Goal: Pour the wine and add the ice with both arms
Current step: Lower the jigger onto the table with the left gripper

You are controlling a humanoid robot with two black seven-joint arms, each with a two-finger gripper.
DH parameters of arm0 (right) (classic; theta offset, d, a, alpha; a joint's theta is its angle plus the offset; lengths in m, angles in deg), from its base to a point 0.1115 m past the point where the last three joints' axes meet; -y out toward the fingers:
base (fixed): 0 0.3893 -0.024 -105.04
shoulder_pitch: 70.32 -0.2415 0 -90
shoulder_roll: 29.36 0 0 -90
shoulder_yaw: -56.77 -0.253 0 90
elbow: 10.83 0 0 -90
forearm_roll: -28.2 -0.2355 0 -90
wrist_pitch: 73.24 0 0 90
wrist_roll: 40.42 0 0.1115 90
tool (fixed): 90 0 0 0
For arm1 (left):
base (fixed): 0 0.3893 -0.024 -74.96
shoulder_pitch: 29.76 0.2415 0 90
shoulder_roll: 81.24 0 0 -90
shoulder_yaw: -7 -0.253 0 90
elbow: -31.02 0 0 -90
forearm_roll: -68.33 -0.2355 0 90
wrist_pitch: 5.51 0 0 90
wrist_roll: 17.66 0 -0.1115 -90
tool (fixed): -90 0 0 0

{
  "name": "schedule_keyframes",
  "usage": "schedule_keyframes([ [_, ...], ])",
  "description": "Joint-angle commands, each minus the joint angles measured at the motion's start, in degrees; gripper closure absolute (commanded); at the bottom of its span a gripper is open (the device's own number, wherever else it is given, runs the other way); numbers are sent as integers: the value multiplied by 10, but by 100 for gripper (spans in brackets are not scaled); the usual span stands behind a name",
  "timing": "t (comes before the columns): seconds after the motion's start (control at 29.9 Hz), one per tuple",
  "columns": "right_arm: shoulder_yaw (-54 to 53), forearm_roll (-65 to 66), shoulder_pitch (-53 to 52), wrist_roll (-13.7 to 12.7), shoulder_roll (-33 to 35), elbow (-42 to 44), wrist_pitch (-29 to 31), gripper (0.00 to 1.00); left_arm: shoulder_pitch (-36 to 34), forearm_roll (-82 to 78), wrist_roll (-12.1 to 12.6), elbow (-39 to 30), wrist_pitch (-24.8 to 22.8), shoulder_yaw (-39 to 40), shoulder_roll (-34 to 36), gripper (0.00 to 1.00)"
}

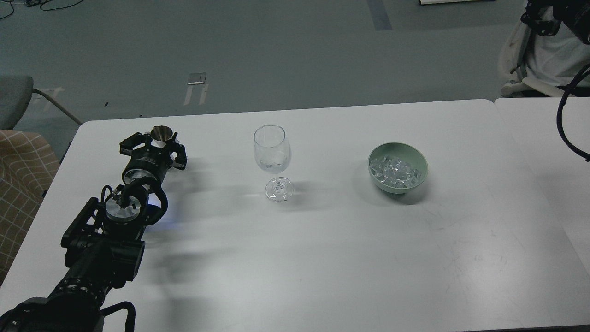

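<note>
Tool (154, 147) of left arm clamped around metal cup (161, 133) near table's (322, 258) far-left edge; bare tabletop toward wine glass (272, 157).

Clear glinting ice cubes (395, 171) heaped in a green bowl (417, 154), right of the stemmed glass (272, 152).

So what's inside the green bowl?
The green bowl holds a pile of clear ice cubes. Its bottom is hidden beneath them.

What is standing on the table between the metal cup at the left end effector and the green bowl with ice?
In the head view, only the wine glass stands between the metal cup and the green bowl of ice; the rest of that table stretch is bare.
</note>
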Motion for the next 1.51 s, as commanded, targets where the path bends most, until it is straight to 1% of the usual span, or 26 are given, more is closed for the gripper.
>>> schedule_keyframes([
  [0.0, 0, 0, -2, -1, -1, 0, 0, 0, -1, 0, 3, 0, -1, 0, 1, 53],
  [0.1, 0, 0, -2, -1, -1, 0, -1, 0, -1, 0, 5, 0, -1, 0, 2, 52],
  [0.17, 0, 0, -2, -1, -1, 0, -1, 0, -1, 0, 5, 1, -1, 0, 3, 47],
  [0.47, 1, 0, 0, -1, 0, -1, -1, 0, 1, 0, 10, 1, -1, 0, 4, 44],
  [0.54, 2, 0, 0, -1, 0, -1, -1, 0, 0, 0, 10, 0, -1, 0, 4, 42],
  [0.57, 1, 0, 0, -1, 0, -1, 0, 0, -1, 0, 10, 0, -1, 0, 4, 38],
  [0.6, 1, 0, 0, -1, 0, -1, 0, 0, -2, 0, 9, 0, -1, 0, 4, 31],
  [0.64, 1, 0, 0, -1, 0, -1, 0, 0, -2, 0, 9, 0, -1, 0, 4, 31],
  [0.67, 1, 0, 0, -1, -1, 0, -1, 0, -2, 1, 9, 1, 0, 0, 4, 26],
  [0.74, 1, 0, 3, -1, -1, -1, -1, 0, -2, 0, 10, 1, -1, 0, 4, 24],
  [0.9, 0, 0, 3, -1, -1, -1, -1, 0, -2, 1, 10, 1, -1, 0, 5, 24],
  [0.97, 0, 0, 3, -1, -1, -1, -1, 0, -5, 1, 10, 0, -1, 2, 5, 21],
  [1.2, -1, 0, 1, -1, -1, -2, -1, 0, -15, 1, 10, 1, 0, 3, 6, 21],
  [1.47, -2, -1, 0, 0, -1, -4, -1, 0, -23, 0, 9, -3, -1, 4, 23, 19],
])
